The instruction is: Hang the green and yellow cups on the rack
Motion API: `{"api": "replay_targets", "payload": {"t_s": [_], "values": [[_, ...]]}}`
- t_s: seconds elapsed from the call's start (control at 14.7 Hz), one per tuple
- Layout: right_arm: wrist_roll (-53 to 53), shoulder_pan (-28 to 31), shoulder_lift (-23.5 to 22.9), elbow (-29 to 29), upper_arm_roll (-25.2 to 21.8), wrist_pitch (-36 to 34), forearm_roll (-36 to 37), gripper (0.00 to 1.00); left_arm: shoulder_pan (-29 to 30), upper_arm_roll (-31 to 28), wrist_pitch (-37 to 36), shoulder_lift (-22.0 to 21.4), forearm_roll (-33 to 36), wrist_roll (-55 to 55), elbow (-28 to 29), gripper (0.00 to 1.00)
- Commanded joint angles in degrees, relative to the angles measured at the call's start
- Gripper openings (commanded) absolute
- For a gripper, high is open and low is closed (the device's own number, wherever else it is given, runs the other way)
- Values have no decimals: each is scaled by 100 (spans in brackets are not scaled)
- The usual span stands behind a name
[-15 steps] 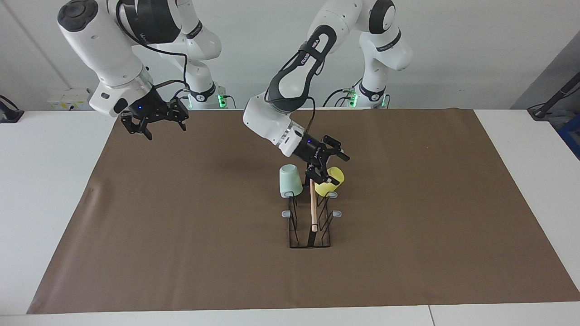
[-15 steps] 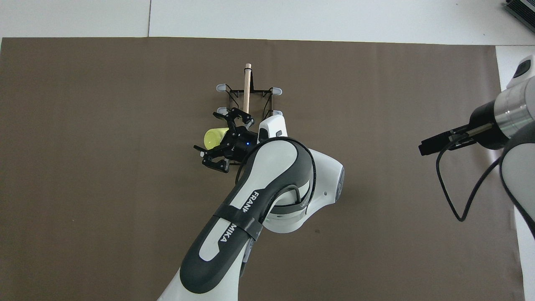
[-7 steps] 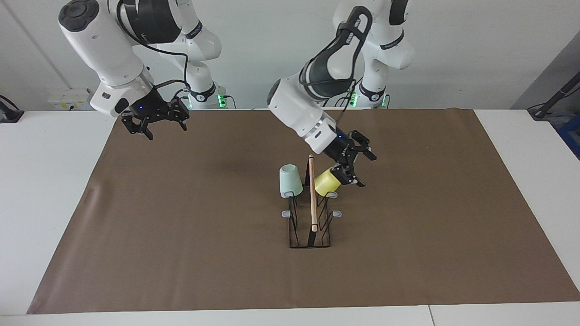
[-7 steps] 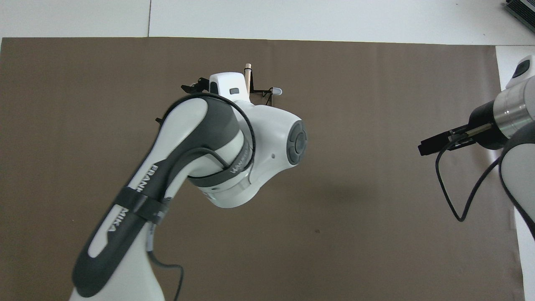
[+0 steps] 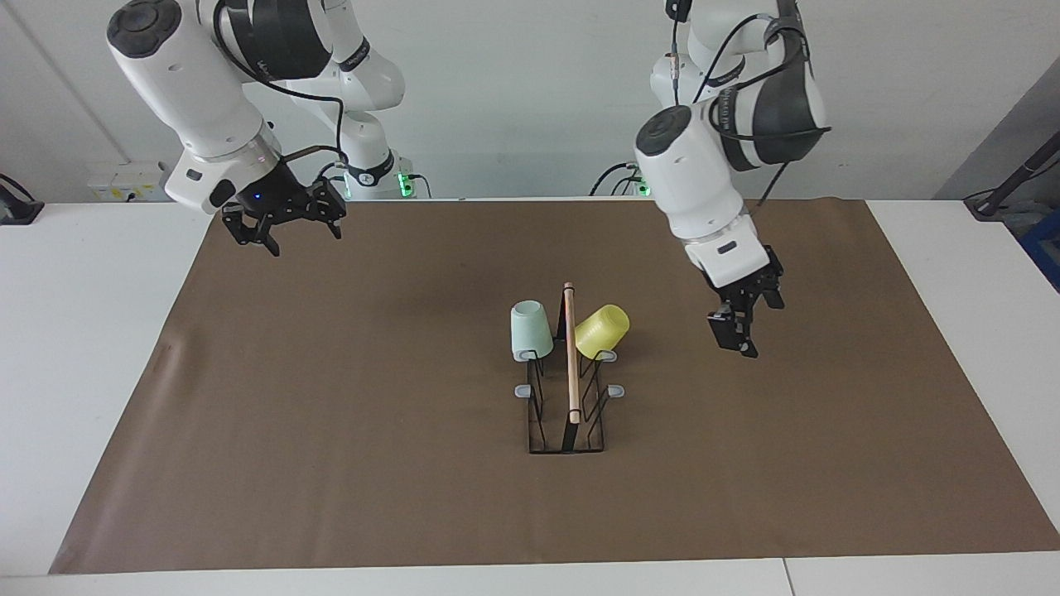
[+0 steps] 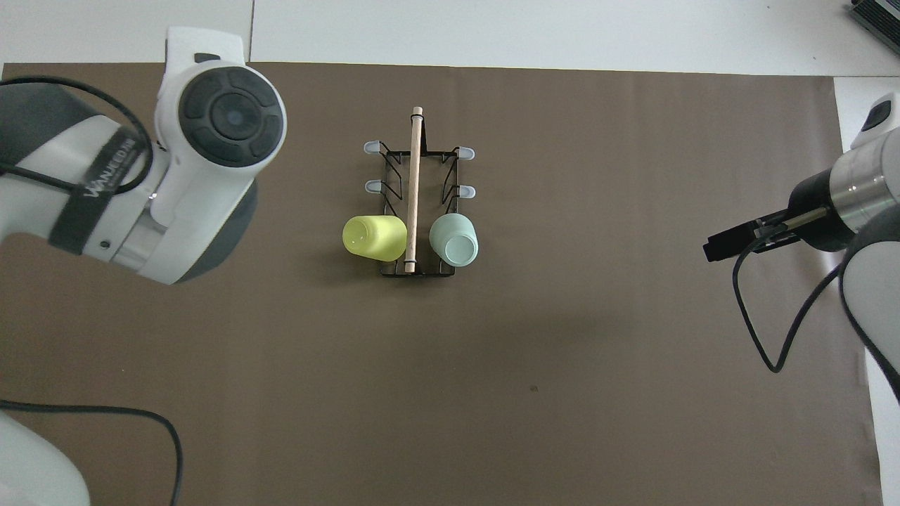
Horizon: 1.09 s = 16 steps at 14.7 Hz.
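- Rack [image 5: 568,389]: low black wire stand, wooden rod [image 5: 570,352] along its top, standing mid-mat on the brown mat [image 5: 331,430]. Rod runs toward and away from the robots.
- Green cup [image 5: 530,330]: seated mouth-down on the prong pair nearest the robots, on the side toward the right arm's end of the table. Sits close to upright; flat base faces up in the overhead view [image 6: 454,240].
- Yellow cup [image 5: 601,331]: on the matching prong across the rod, toward the left arm's end. Tilted, base leaning out away from the rod [image 6: 374,237]. Looks hung, though less squarely than the green one.
- Four remaining grey-tipped prongs [image 5: 616,390] bare.
- Left gripper [image 5: 734,332]: up over bare mat beside the rack, well apart from the yellow cup, pointing down. Fingers spread, nothing between them. Hidden under its own arm in the overhead view.
- Right gripper [image 5: 277,222]: waiting over the mat's corner nearest its base, well apart from the rack. Fingers apart, carrying nothing.
- Judgement: both cups are on the rack and neither gripper touches anything, so the task reads as done.
- Left to do, if anything: only parking the left arm. Watch the yellow cup's lean; it could slip off its prong if the rack is knocked.
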<state>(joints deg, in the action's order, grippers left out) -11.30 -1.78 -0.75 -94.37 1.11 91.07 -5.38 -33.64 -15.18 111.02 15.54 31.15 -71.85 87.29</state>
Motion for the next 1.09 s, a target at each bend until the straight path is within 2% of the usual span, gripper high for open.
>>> {"api": "replay_targets", "payload": {"t_s": [0.0,0.2,0.34,0.41,0.61,0.68,0.82,0.89,1.02], "values": [[120,99,-91,120,108,-46,133,100,558,86,419,-358,-862,1283,236,100],[120,108,-91,120,100,-28,160,100,1130,77,473,-526,-2048,3451,245,100],[128,99,-91,120,100,25,343,100,1665,252,377,-631,-2586,4640,254,100],[128,99,-91,120,100,33,370,100,1990,488,237,-657,-2684,5063,262,100],[128,142,-91,120,82,42,379,100,3378,1866,-430,-771,-2711,6961,245,100],[128,178,-91,120,82,42,371,100,3582,2087,-702,-807,-2711,7287,236,100],[111,204,-65,120,38,16,362,100,3576,2143,-1440,-1043,-2789,7606,219,100],[111,204,-39,120,38,-28,362,100,3497,2099,-1748,-1331,-2973,7581,323,100],[120,195,-12,120,38,-55,362,100,3399,2046,-1699,-1851,-3185,7546,867,100]]}}
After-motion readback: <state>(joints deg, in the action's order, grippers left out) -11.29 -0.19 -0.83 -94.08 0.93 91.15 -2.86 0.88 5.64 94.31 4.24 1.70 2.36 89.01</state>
